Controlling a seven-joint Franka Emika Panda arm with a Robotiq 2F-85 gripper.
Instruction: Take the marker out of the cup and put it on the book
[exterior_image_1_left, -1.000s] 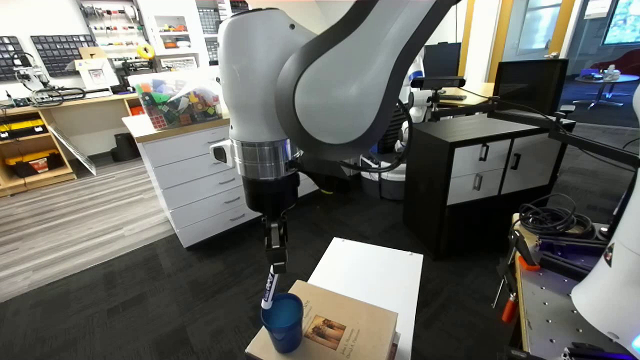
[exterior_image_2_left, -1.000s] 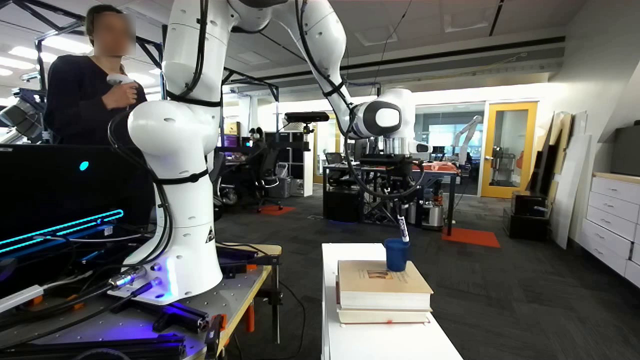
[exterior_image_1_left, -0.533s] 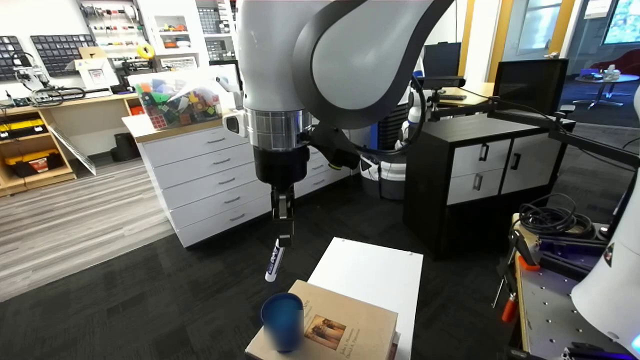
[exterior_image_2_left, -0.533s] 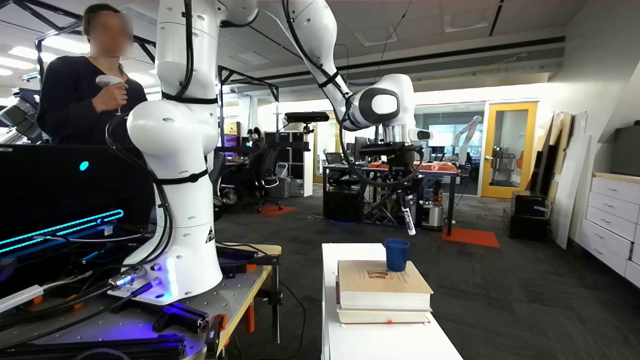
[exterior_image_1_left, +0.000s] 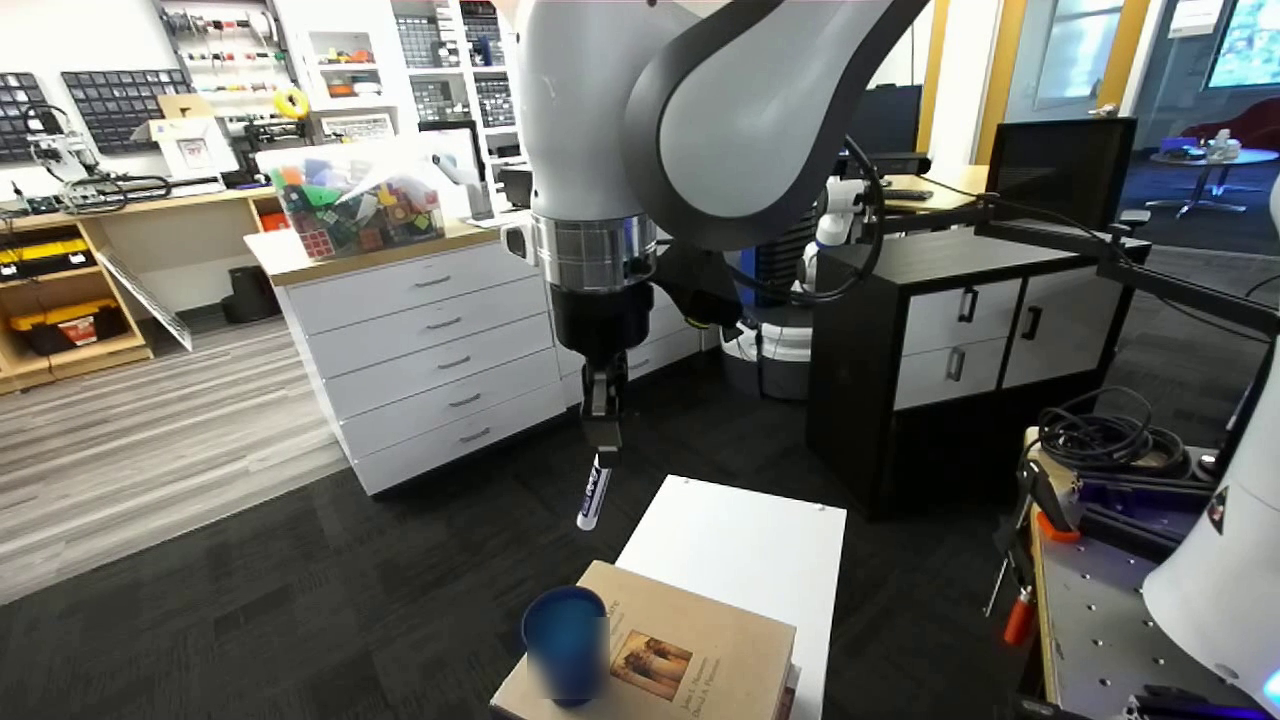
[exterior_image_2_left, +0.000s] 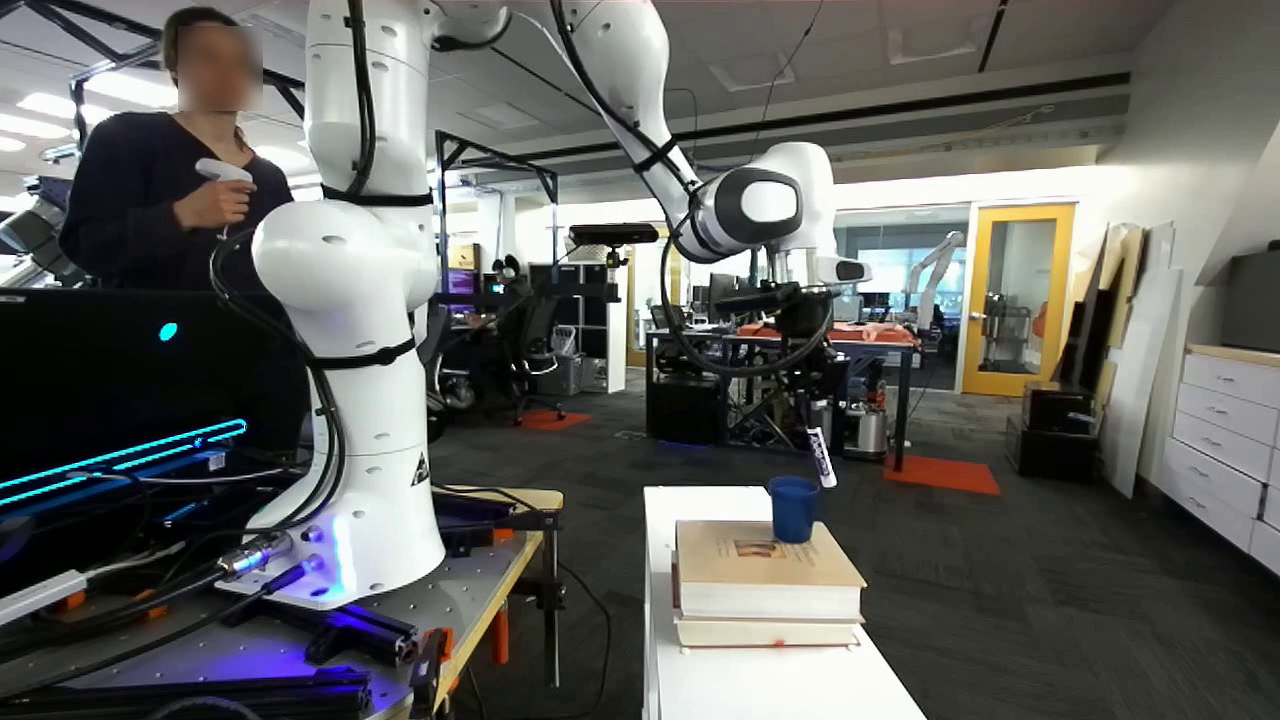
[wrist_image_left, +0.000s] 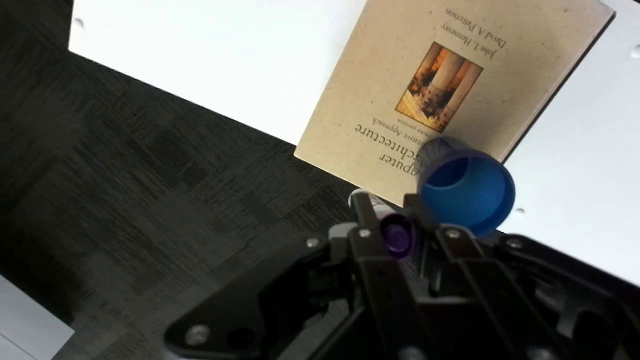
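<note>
- Right now, your tool (exterior_image_1_left: 604, 456) holds the marker (exterior_image_1_left: 594, 497), pinched near its purple end.
- You have the marker in the air, tilted, its white end down, out of the cup (exterior_image_2_left: 795, 512).
- In the wrist view, you see that white end against the dark floor (wrist_image_left: 200, 175), just beside the edge of the book (wrist_image_left: 445, 87).
- Your cup stands upright on the book, near a corner.
- Under that book lies a second book (exterior_image_2_left: 765, 633), on the white table (exterior_image_2_left: 780, 690).
</note>
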